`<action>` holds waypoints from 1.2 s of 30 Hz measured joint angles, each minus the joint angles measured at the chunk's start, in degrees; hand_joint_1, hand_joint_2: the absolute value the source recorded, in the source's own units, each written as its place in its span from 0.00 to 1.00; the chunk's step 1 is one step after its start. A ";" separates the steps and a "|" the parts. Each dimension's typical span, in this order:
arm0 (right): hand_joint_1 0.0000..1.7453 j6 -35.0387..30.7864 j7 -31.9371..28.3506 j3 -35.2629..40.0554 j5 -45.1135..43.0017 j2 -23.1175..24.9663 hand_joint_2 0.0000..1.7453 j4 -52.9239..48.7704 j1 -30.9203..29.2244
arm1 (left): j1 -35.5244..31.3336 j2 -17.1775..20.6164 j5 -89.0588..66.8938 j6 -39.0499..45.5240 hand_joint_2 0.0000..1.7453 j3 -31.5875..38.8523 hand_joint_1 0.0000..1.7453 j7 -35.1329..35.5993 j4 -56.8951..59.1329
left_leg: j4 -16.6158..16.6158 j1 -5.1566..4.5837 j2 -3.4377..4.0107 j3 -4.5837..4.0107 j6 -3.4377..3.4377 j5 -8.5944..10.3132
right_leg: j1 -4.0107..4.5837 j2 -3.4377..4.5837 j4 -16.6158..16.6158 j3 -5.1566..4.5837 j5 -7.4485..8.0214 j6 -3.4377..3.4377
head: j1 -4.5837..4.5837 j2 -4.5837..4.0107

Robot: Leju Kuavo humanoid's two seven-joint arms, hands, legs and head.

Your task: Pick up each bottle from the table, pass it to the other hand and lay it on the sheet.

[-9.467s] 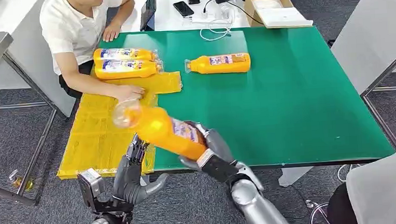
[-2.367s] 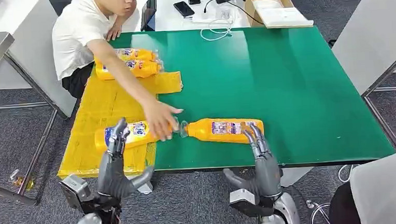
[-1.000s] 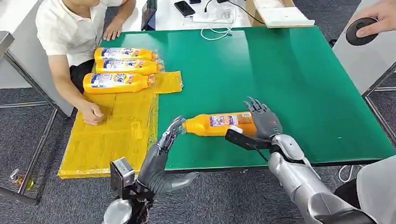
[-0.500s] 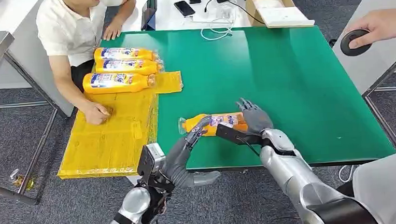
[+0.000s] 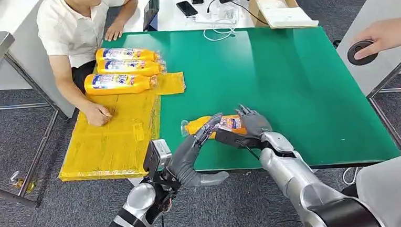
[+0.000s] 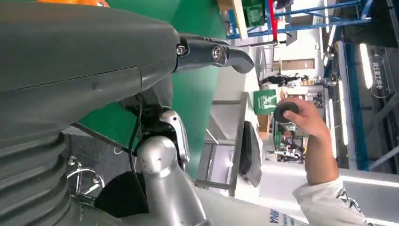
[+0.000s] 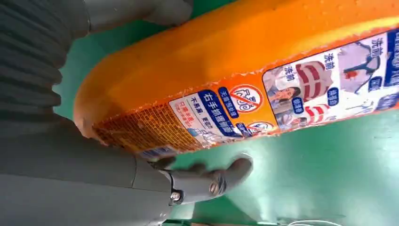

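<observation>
Your right hand (image 5: 253, 125) grips the orange bottle (image 5: 202, 125) lying on the counter (image 5: 302, 91); left hand (image 5: 193, 152) fingers spread, empty.

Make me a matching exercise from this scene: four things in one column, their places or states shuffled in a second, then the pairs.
1. right hand
2. three bottles
3. black disc
4. phones

A. lying side by side on the yellow sheet
B. on the white table beyond the green one
C. around the bottle on the green table
D. held by a person's hand

Pairs: 1-C, 2-A, 3-D, 4-B
</observation>
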 measured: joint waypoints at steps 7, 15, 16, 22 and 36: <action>0.88 1.81 3.28 0.20 0.22 -0.68 1.00 0.68 -0.69 | -0.31 0.00 -1.09 4.18 1.00 -0.02 0.00 -1.68 -0.77 | 0.00 0.00 -0.03 0.12 0.00 0.00 | 0.00 -0.01 -0.02 0.13 -0.01 0.00 | 0.00 0.00; 0.95 1.81 4.92 0.20 0.35 -1.60 1.00 0.98 -0.35 | 0.88 0.00 -5.80 11.51 1.00 0.00 0.00 -5.62 -3.08 | 0.00 -0.01 -0.05 0.31 0.00 -0.01 | -0.02 -0.02 -0.06 0.29 -0.01 -0.01 | 0.02 0.00; 0.95 1.83 5.31 0.20 0.31 -1.79 1.00 1.05 -0.30 | 1.25 0.00 -6.74 13.14 1.00 0.00 0.00 -6.19 -3.67 | 0.00 -0.01 -0.06 0.33 0.00 -0.01 | -0.02 -0.02 -0.06 0.32 -0.01 -0.01 | 0.00 0.00; 0.95 1.85 5.72 0.20 0.24 -2.58 1.00 1.16 -0.06 | 2.32 0.02 -8.07 14.91 1.00 0.02 0.00 -6.71 -5.66 | 0.00 -0.01 -0.09 0.51 0.01 -0.01 | -0.02 -0.03 -0.08 0.50 -0.03 -0.01 | 0.02 0.00; 1.00 2.25 8.50 -0.70 -0.04 -4.18 1.00 1.44 1.10 | 3.12 0.00 -6.99 20.11 1.00 0.11 0.00 -3.45 -6.18 | -0.03 -0.01 -0.20 1.20 0.05 -0.18 | -0.01 -0.04 -0.23 0.64 -0.25 0.11 | 0.00 0.00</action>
